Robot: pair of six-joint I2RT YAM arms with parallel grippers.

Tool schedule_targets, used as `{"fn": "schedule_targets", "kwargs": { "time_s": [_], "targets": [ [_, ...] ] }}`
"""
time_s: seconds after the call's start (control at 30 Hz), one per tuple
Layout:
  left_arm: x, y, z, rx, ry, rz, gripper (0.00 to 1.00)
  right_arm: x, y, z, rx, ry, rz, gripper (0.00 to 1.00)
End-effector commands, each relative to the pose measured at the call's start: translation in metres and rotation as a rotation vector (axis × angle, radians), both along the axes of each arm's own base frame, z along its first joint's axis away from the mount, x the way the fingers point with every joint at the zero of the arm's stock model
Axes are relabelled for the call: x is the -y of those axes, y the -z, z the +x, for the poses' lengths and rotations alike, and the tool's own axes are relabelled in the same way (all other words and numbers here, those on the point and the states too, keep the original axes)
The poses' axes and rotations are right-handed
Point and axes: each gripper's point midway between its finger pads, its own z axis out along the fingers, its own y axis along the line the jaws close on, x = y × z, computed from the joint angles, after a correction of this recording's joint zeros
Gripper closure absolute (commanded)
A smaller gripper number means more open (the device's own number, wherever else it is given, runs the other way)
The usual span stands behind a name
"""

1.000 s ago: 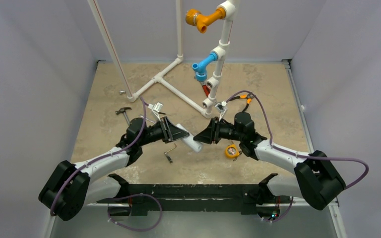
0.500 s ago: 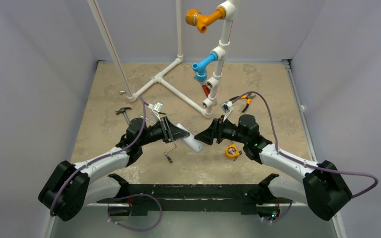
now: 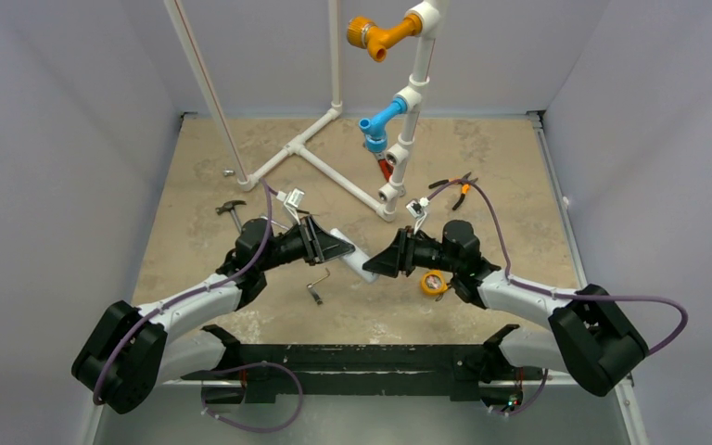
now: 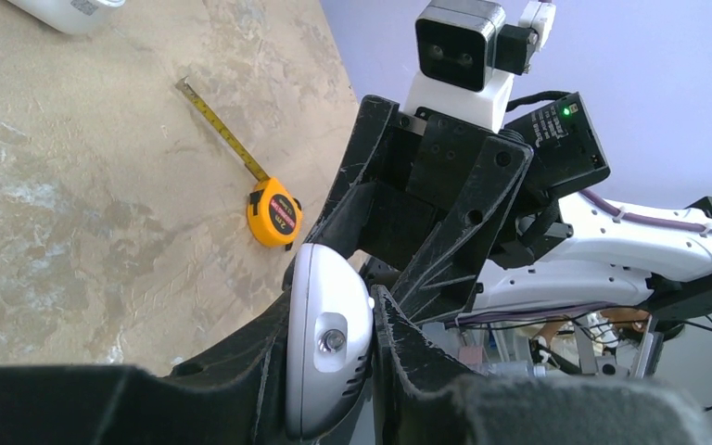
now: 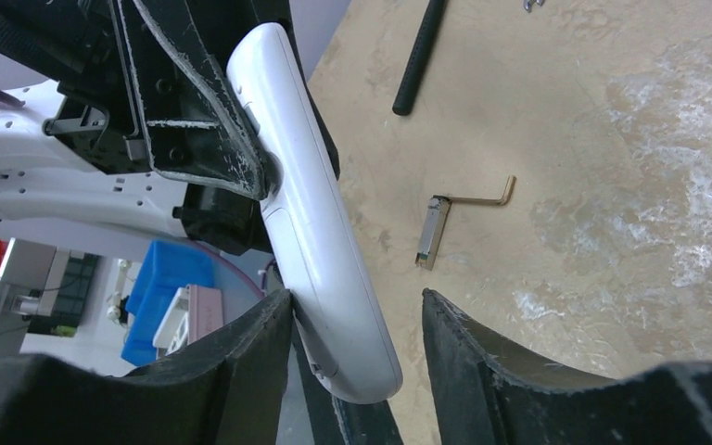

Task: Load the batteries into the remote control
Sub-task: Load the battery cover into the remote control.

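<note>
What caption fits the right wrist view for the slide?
Left gripper clamps the white remote control, whose free end sits inside the open right gripper, above the table.

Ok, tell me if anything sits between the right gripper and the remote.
Nothing visible does. The left gripper clamps the remote, whose free end lies between the open fingers of the right gripper.
</note>
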Motion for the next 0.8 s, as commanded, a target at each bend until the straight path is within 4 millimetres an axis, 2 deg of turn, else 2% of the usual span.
{"fn": "schedule_targets", "kwargs": {
  "time_s": [0.0, 0.1, 0.17, 0.2, 0.33, 0.4, 0.53, 0.77],
  "targets": [
    [0.002, -0.042, 0.004, 0.132, 0.013, -0.072, 1.00, -0.005, -0.014, 0.002, 0.046, -0.023, 0.029, 0.52],
    [0.002, -0.042, 0.004, 0.133, 0.011, -0.073, 1.00, -0.006, -0.012, 0.003, 0.036, -0.023, 0.020, 0.59],
    [0.002, -0.042, 0.004, 0.133, 0.012, -0.073, 1.00, -0.006, -0.011, 0.003, 0.033, -0.026, 0.021, 0.60],
    [0.002, -0.043, 0.004, 0.134, 0.013, -0.072, 1.00, -0.006, -0.012, 0.003, 0.036, -0.024, 0.022, 0.58],
    [0.001, -0.047, 0.008, 0.144, 0.002, -0.076, 1.00, -0.004, -0.019, 0.003, 0.070, -0.008, 0.044, 0.35],
    [0.001, -0.053, 0.010, 0.160, 0.000, -0.083, 1.00, -0.004, -0.026, 0.004, 0.084, -0.003, 0.060, 0.31],
    [0.002, -0.065, 0.013, 0.185, -0.004, -0.105, 1.00, -0.005, -0.045, 0.005, 0.090, 0.014, 0.139, 0.27],
    [0.007, -0.094, 0.016, 0.230, 0.002, -0.228, 1.00, -0.003, -0.089, 0.005, 0.083, 0.044, 0.349, 0.29]
  ]
}}
